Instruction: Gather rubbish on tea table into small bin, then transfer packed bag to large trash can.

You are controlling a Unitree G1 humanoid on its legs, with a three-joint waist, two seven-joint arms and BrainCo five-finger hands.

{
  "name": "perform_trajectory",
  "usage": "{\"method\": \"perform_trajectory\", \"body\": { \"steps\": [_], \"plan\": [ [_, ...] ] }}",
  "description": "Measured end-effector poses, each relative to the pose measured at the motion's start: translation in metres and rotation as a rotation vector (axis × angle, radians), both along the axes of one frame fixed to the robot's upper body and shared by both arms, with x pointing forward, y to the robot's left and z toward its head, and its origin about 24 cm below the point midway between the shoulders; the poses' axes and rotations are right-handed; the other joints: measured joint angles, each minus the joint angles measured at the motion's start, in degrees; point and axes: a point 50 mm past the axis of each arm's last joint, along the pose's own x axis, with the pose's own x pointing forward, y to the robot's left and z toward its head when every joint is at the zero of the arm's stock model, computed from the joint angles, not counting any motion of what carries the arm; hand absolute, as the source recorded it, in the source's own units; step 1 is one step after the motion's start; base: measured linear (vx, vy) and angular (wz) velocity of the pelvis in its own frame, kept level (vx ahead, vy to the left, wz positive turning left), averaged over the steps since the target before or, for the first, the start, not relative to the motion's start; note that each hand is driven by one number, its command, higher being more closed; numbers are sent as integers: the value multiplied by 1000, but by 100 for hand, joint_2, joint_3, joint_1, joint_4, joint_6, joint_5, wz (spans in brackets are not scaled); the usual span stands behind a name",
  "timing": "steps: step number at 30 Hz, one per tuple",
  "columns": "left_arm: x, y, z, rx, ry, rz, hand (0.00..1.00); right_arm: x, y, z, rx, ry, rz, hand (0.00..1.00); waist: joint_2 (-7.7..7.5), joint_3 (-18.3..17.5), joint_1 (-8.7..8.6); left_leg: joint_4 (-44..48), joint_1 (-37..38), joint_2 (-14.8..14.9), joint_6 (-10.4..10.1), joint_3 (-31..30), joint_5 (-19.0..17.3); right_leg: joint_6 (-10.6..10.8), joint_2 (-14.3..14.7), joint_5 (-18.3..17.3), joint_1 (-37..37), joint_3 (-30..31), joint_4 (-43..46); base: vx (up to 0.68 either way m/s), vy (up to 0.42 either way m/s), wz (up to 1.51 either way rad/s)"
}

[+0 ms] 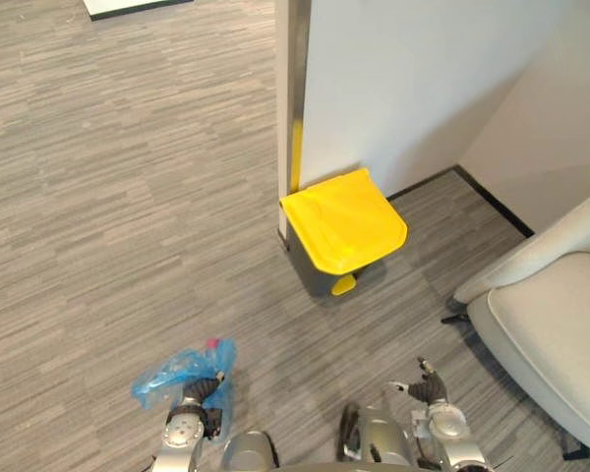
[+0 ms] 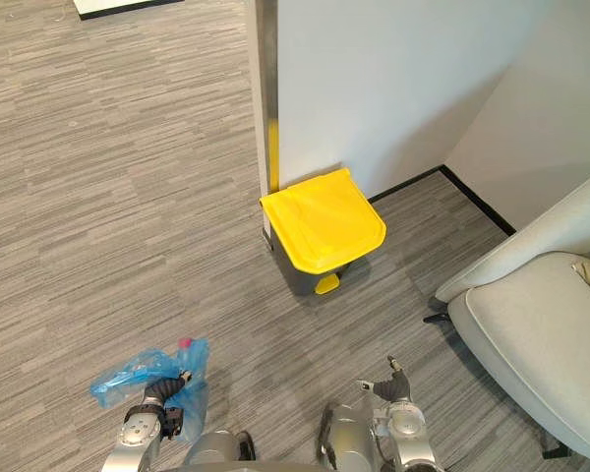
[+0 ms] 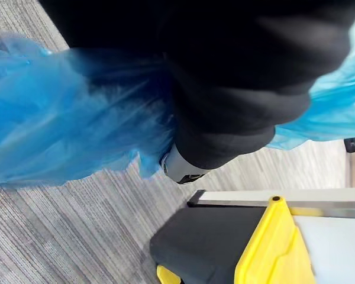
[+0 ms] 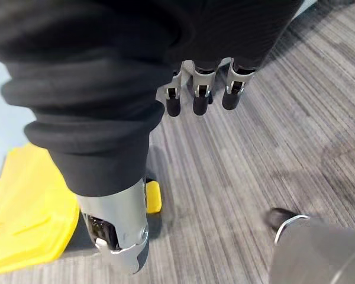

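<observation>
A crumpled blue plastic bag [image 1: 170, 375] hangs at the lower left above the carpet, with something pink showing at its top. My left hand [image 1: 206, 392] is shut on its gathered neck, and in the left wrist view the blue bag [image 3: 59, 118] spreads around the hand's dark cover. The large trash can [image 1: 342, 233], dark grey with a closed yellow lid and a yellow pedal, stands ahead against a white wall corner, roughly a step away from the bag. My right hand [image 4: 201, 97] hangs at the lower right, fingers relaxed and holding nothing; the can's yellow lid [image 4: 23, 219] shows beyond it.
A white wall [image 1: 423, 79] with a metal corner strip rises behind the can. A light grey armchair [image 1: 551, 324] stands at the right, close to my right arm. Grey striped carpet [image 1: 108, 197] stretches to the left and ahead.
</observation>
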Motion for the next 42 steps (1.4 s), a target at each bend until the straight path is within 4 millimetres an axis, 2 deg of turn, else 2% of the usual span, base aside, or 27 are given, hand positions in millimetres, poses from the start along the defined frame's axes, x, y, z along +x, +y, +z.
{"method": "perform_trajectory", "body": {
  "steps": [1, 2, 3, 5, 6, 7, 9, 10, 11, 12, 14, 17, 24, 28, 31, 32, 33, 34, 36, 38, 39, 40, 41, 42],
  "plan": [
    [-1, -3, -1, -9, -2, 3, 100, 1, -4, 1, -10, 1, 0, 0, 83, -51, 10, 46, -1, 110, -97, -149, 58, -100, 97, -370, -95, -35, 222, 293, -271, -2],
    [-2, -5, -2, -13, 1, 8, 100, 3, -3, 2, -8, -3, -2, 0, 136, -60, 8, 344, -143, 253, -186, -347, 111, -171, 208, -594, -108, -124, 363, 351, -336, 4],
    [-2, -6, -2, -16, 1, 10, 100, 3, -2, 2, -4, -4, -5, 0, 151, -63, -8, 662, -296, 345, -231, -484, 152, -230, 276, -653, -65, -176, 374, 277, -292, 12],
    [1, -12, -2, -33, -5, 12, 100, -3, 2, -2, 12, 10, -13, 0, 140, -41, 6, 2241, -1030, 635, -151, -823, 551, -413, 482, -785, 316, -337, 216, 256, -222, 19],
    [0, -16, -3, -49, -6, 17, 100, -4, 5, -3, 20, 13, -15, 0, 107, -8, 29, 2776, -1232, 715, -128, -808, 481, -470, 538, -824, 557, -355, 102, 227, -138, 8],
    [0, -20, -3, -63, -6, 19, 100, -5, 6, -4, 28, 15, -21, 0, 81, 7, 59, 2922, -1332, 702, -132, -709, 409, -489, 550, -815, 788, -381, -22, 274, -117, -2],
    [1, -30, -4, -90, -6, 6, 100, -5, 6, -3, 49, -8, -62, 0, 69, 11, 70, 2418, -1535, 615, 11, -217, 312, -477, 544, -801, 1077, -376, -260, 247, -27, -6],
    [3, -34, -4, -98, -12, 3, 100, -3, 5, -1, 54, -23, -73, 0, 88, 3, 72, 1812, -1591, 498, 3, -122, 350, -457, 536, -789, 1100, -363, -310, 221, 62, -8],
    [6, -36, -3, -101, -19, -7, 100, -3, 3, 0, 54, -29, -87, 0, 169, -26, 63, 907, -1575, 392, 70, 11, 566, -372, 591, -776, 1125, -345, -378, 215, 102, -2],
    [10, -33, -1, -86, -28, -18, 100, -7, 7, -3, 67, -14, -96, 0, 67, -73, 67, 527, -1406, 207, 153, 92, 640, -210, 524, -718, 1149, -295, -545, 185, 75, 2],
    [10, -33, -1, -84, -27, -22, 100, -12, 4, -5, 66, -4, -110, 0, 35, -91, 78, 268, -1244, 66, 203, 175, 697, -153, 402, -706, 1225, -263, -654, 189, 81, 1],
    [6, -31, -2, -79, -17, -20, 100, -20, -1, -7, 69, 7, -151, 0, 65, -104, 46, -34, -922, -94, 223, 241, 711, -81, 301, -725, 1419, -166, -745, 125, 70, -3],
    [3, -16, -2, -38, -6, -18, 100, -23, 0, -10, 77, 33, -153, 0, 60, -110, 27, -244, -747, -110, 220, 446, 713, -40, 353, -712, 1434, 12, -850, 70, 4, -14],
    [-2, -5, -2, -18, 1, 12, 100, -15, -1, -9, 72, 33, -138, 0, 55, -109, 31, -293, -694, -101, 222, 505, 695, 26, 346, -641, 1393, 145, -817, 4, 17, -16],
    [-4, -4, -2, -17, 7, 15, 100, -7, -1, -6, 70, 14, -129, 0, 41, -89, 70, -11, -813, -82, 317, 429, 421, 182, 284, -791, 1046, 183, -140, -46, 47, -8],
    [-4, -6, -3, -23, 7, 14, 100, -7, -2, -6, 69, 12, -132, 0, 33, -51, 55, 112, -798, -109, 462, 289, 225, 372, 153, -924, 814, 141, 583, -108, 102, 23],
    [-1, -7, -2, -24, 0, 11, 100, -5, 0, -5, 73, 8, -131, 0, 47, 52, 25, 216, -694, -131, 517, 197, 143, 466, 35, -1043, 322, 28, 1689, -106, 97, 40],
    [-1, -6, -2, -22, 1, 11, 100, -8, 1, -7, 77, 15, -133, 0, 117, 90, 3, 325, -683, -126, 566, 100, 71, 448, 12, -1196, 225, -22, 1749, -43, 71, 43],
    [3, -5, 1, -13, -11, 3, 100, -16, 6, -11, 91, 37, -137, 0, -5, 143, 63, 712, -657, -107, 652, -79, -191, 367, -42, -1198, -87, -121, 1193, 61, 1, 49],
    [8, -2, 3, 0, -22, -5, 100, -16, 9, -12, 100, 39, -139, 0, -126, 217, 39, 1120, -731, -136, 638, -318, -463, 504, -72, -800, -282, -181, 163, 94, -55, 67],
    [14, -3, 6, -1, -40, -7, 100, -16, 9, -11, 98, 40, -145, 0, -242, 285, 29, 1375, -795, -230, 605, -456, -650, 626, -162, -728, -364, -160, -290, 77, -79, 78],
    [17, -4, 8, -2, -49, -9, 100, -18, 8, -12, 94, 45, -151, 0, -282, 316, 32, 1606, -785, -283, 560, -591, -836, 627, -202, -729, -401, -40, -405, 172, -143, 92],
    [19, -6, 8, -5, -52, -12, 100, -21, 6, -12, 91, 51, -162, 0, -290, 316, 18, 1829, -756, -323, 523, -783, -1050, 622, -178, -733, -358, 187, -438, 214, -153, 88],
    [21, -12, 7, -20, -53, -19, 100, -23, 3, -12, 88, 49, -179, 0, -178, 349, 13, 1989, -710, -292, 451, -1033, -1239, 627, -82, -426, -349, 456, -200, 416, -238, 91]
  ]
}}
